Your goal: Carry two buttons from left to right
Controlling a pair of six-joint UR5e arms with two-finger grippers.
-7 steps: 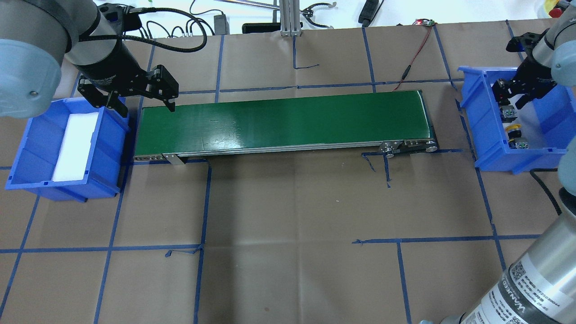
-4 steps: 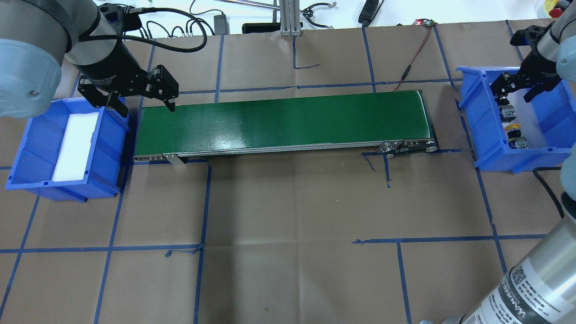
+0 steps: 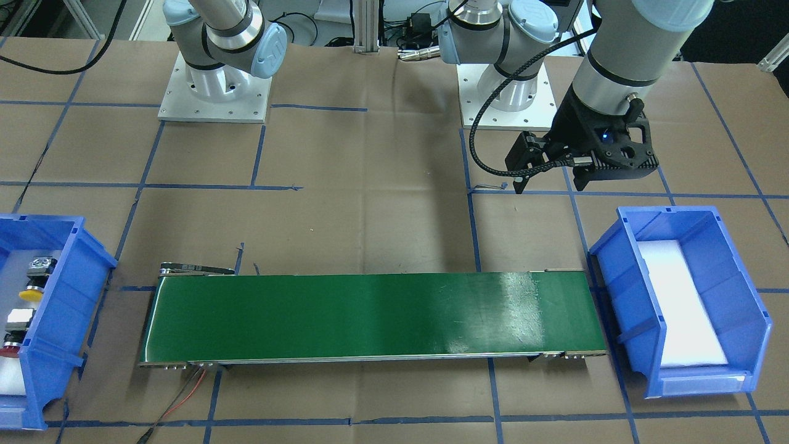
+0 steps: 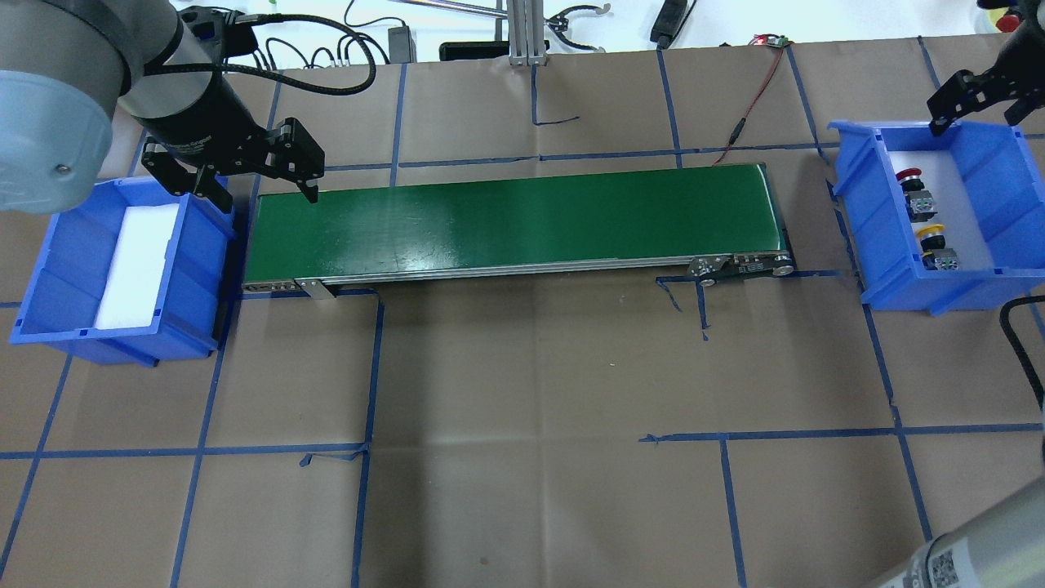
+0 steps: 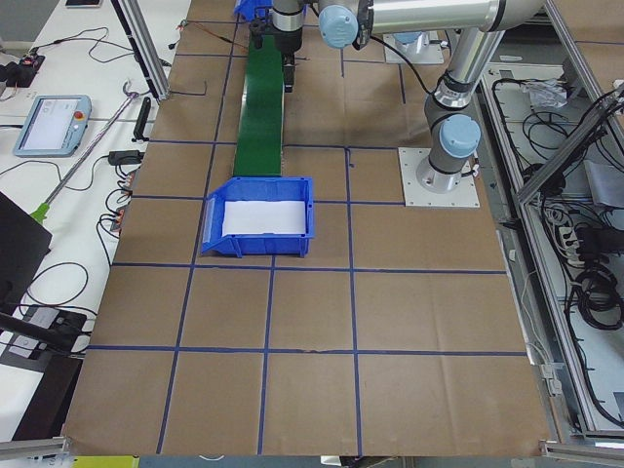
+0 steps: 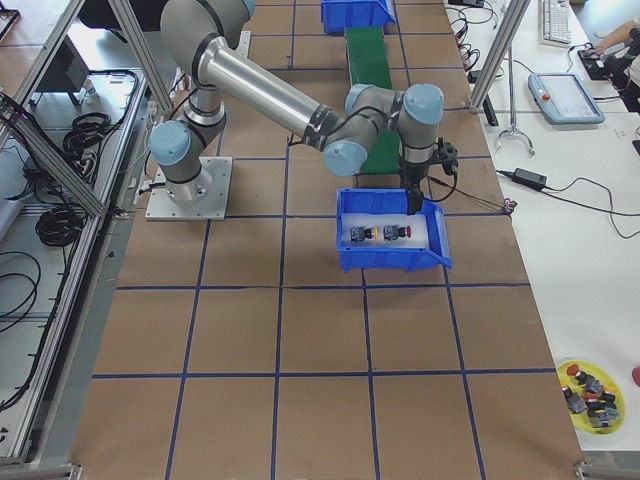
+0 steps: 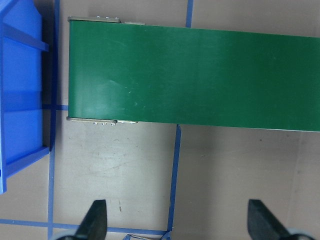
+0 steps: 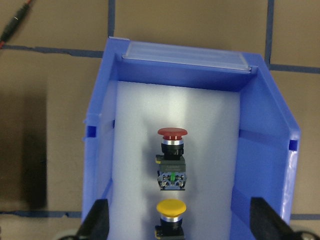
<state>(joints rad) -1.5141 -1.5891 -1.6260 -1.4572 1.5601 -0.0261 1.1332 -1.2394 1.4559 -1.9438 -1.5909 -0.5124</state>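
- The red-capped round push-button with a black body and silver-grey end block (image 8: 171,156) and the yellow-capped round push-button (image 8: 170,214) lay on white foam (image 8: 135,150) inside the blue plastic bin on the right (image 4: 853,220).
- They sat one behind the other. A narrow gap seemed to part them, though the overhead view was too small to confirm it.
- Their long axes ran along the bin's length, with the caps toward its far end, away from the robot.
- The right gripper (image 4: 977,118) hung above that far end, spread wide and holding nothing. The buttons lay below it and back toward the robot, with their axes running across its opening.
- The left gripper (image 4: 267,196), also spread and empty, hovered at the left end of the long green conveyor belt (image 4: 506,220). It was just beside a second blue plastic bin (image 4: 49,269) that held only foam.
- The right arm was by far the nearer to the buttons. With both already in the right bin, the transport looked complete, so the next move probably called for a clear lift away, not a grasp.
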